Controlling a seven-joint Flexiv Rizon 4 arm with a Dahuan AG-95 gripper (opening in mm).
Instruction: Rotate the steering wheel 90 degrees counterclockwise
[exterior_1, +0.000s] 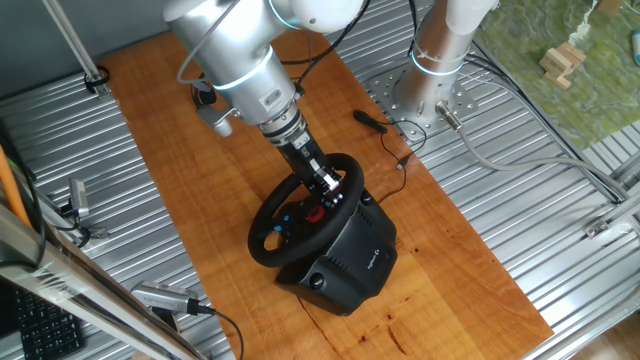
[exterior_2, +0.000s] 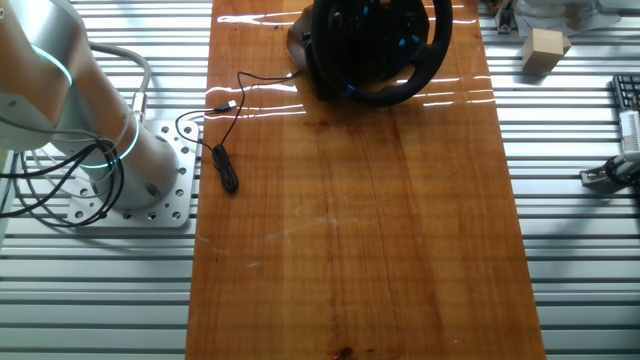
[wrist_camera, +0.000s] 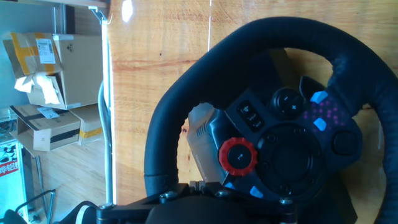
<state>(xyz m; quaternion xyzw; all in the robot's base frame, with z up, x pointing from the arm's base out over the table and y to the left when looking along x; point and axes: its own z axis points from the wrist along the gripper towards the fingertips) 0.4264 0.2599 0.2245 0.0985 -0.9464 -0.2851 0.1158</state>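
The steering wheel (exterior_1: 262, 235) is black with a thick rim, a red hub knob and blue buttons. It stands tilted on its boxy black base (exterior_1: 350, 262) on the wooden board. It also shows at the top edge in the other fixed view (exterior_2: 400, 95) and fills the hand view (wrist_camera: 180, 106). My gripper (exterior_1: 330, 190) reaches down inside the rim at its upper right, just above the hub. Its fingers look close together with nothing seen between them. In the hand view only the gripper's body (wrist_camera: 198, 185) shows at the bottom edge, and it hides the lower rim.
A black cable with a plug (exterior_1: 372, 121) lies on the wooden board (exterior_1: 200, 150) near the arm's base plate (exterior_1: 420, 95). Ribbed metal table surface lies on both sides. A wooden block (exterior_2: 545, 50) and a keyboard (exterior_1: 40, 322) lie off the board.
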